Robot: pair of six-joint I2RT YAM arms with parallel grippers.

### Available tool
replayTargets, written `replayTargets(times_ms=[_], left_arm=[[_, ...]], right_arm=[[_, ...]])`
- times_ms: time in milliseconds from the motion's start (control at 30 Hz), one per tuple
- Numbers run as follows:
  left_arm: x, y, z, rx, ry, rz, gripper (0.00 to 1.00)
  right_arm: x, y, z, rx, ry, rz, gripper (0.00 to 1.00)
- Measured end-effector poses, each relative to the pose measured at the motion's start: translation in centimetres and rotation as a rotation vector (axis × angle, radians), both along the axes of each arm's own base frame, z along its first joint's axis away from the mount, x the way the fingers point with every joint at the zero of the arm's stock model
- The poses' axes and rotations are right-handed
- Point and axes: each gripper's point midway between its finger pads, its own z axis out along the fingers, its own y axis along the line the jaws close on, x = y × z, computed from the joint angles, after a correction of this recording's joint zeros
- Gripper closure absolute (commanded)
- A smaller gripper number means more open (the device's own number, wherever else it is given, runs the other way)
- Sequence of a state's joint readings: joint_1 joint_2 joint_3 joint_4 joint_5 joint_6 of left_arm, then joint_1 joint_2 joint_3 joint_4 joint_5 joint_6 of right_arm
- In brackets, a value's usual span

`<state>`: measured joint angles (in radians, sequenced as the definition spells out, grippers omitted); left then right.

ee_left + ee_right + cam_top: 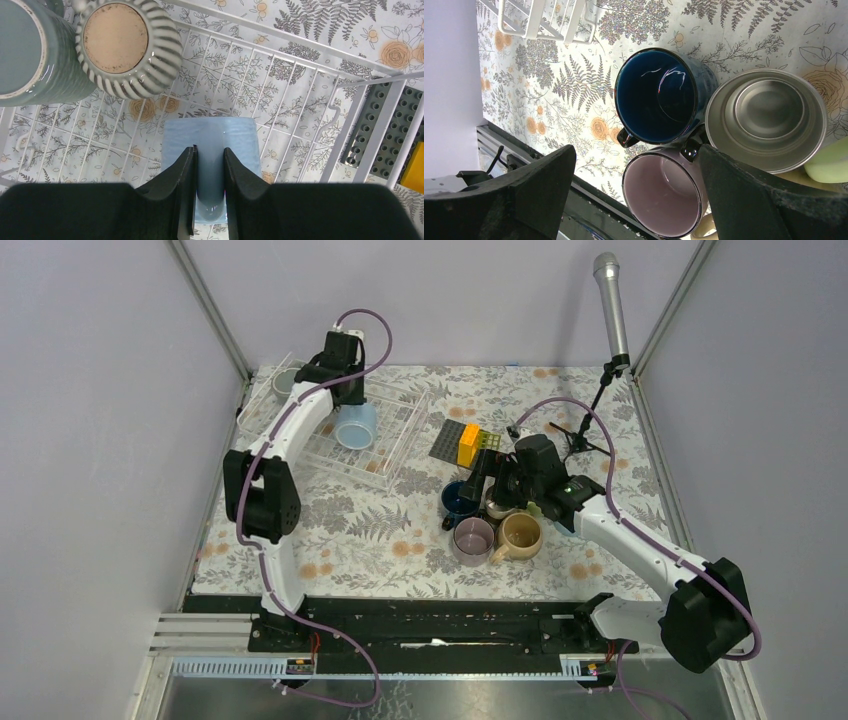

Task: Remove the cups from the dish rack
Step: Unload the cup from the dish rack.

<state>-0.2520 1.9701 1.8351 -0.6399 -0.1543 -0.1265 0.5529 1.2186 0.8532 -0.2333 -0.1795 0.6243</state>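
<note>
The dish rack (405, 425) of clear wire bars stands at the back left. In it lies a light blue mug (355, 427) on its side, and my left gripper (343, 400) is shut on its handle. The left wrist view shows the black fingers (182, 175) clamped on that handle (210, 187), with the rack's bars (280, 35) beneath. A grey mug (30, 50) and a ribbed grey-white mug (125, 45) stand bottom-up in the rack. My right gripper (636, 150) hangs open over unloaded mugs: navy (656, 97), steel (769, 120), mauve (666, 195), pale green (829, 165).
A tan mug (520, 535) stands beside the mauve one (473, 538). A dark grey studded plate (452, 437) with a yellow block (468, 443) and a green block (488, 440) lies between rack and mugs. A microphone on a tripod (610, 300) stands at the back right.
</note>
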Motion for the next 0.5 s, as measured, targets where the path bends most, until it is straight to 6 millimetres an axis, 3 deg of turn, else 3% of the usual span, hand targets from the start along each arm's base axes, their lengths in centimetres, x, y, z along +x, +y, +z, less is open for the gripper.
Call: replayTargets(times_ms=[300, 500], left_arm=[[0.0, 0.25, -0.07, 0.012, -0.019, 0.029, 0.73], [-0.58, 0.63, -0.55, 0.037, 0.008, 0.044, 0.65]], right_arm=[[0.02, 0.01, 0.02, 0.001, -0.001, 0.0, 0.0], [0.03, 0.04, 0.05, 0.002, -0.002, 0.0, 0.0]])
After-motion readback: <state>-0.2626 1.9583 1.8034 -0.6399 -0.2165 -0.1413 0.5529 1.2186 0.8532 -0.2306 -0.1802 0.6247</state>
